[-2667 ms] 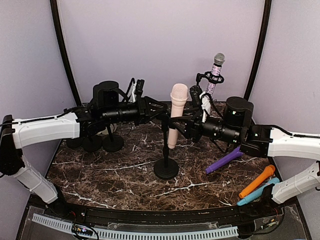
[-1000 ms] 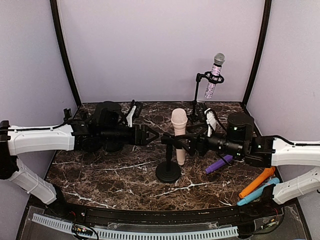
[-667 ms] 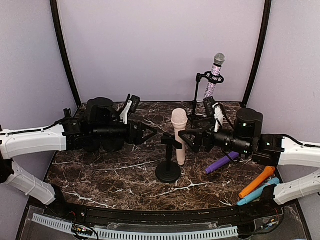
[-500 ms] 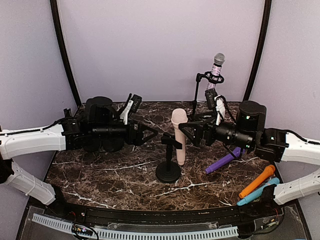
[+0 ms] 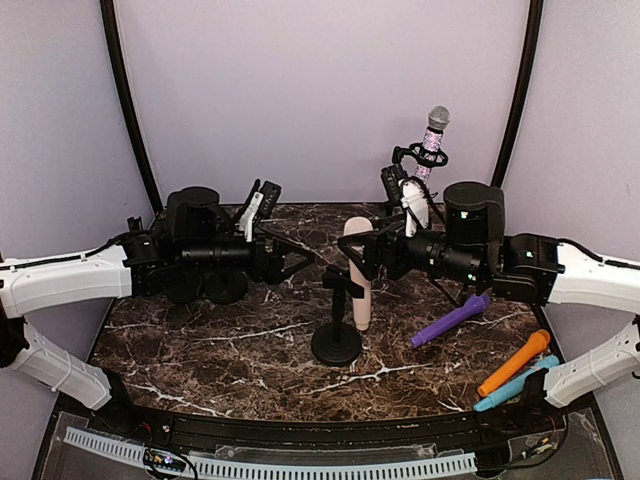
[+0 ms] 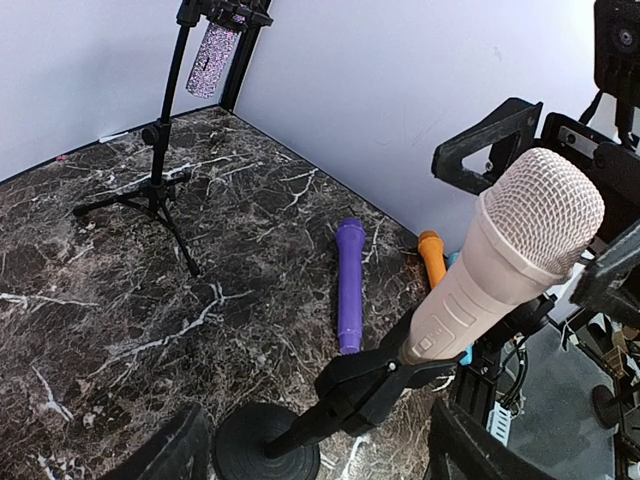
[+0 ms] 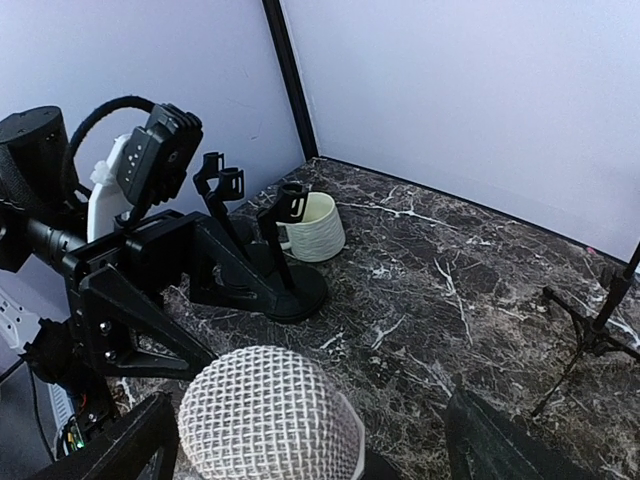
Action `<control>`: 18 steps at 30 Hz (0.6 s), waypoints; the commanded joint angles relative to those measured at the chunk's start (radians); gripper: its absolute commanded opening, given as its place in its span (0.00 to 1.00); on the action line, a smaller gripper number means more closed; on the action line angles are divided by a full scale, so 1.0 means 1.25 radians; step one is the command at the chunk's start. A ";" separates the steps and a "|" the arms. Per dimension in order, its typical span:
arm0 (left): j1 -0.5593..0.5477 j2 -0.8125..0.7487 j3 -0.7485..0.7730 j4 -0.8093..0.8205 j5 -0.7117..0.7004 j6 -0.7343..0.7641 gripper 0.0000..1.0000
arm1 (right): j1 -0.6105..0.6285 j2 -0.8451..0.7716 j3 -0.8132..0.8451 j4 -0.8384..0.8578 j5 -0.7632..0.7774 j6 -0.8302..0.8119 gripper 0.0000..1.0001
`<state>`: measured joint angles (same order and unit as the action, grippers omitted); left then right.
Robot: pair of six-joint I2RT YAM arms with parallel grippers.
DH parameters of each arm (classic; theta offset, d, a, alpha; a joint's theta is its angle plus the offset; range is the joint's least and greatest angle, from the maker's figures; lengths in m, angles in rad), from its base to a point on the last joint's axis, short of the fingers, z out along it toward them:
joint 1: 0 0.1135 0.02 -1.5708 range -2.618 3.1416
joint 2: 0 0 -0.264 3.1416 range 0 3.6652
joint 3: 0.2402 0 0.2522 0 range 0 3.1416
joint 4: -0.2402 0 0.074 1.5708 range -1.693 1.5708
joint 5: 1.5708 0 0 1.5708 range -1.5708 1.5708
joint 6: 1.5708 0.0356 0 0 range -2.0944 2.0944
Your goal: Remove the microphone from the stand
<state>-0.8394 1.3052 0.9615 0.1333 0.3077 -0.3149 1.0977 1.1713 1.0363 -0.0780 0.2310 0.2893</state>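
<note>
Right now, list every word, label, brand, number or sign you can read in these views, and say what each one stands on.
No text can be read in any view.
The beige microphone, its stand, the purple microphone and the glittery microphone show no brand, label or number.
The small board at the near edge is too small to tell whether it carries print.

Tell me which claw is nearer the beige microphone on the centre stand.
Right. The right claw, open, is close beside the head of the beige microphone, on its right side. The left claw, also open, hangs to the left of it with a clear gap.
</note>
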 commanded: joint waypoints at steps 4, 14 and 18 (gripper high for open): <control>0.007 -0.038 -0.022 0.026 0.011 -0.005 0.77 | 0.020 0.065 0.081 -0.041 0.091 0.001 0.89; 0.010 -0.052 -0.024 0.009 0.009 0.022 0.78 | 0.022 0.061 0.069 -0.018 0.060 0.002 0.65; 0.008 -0.055 -0.026 0.060 0.085 0.061 0.77 | 0.019 0.020 -0.005 0.089 -0.030 -0.028 0.48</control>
<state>-0.8330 1.2686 0.9466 0.1413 0.3267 -0.3008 1.1187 1.2560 1.0924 -0.1177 0.2970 0.2871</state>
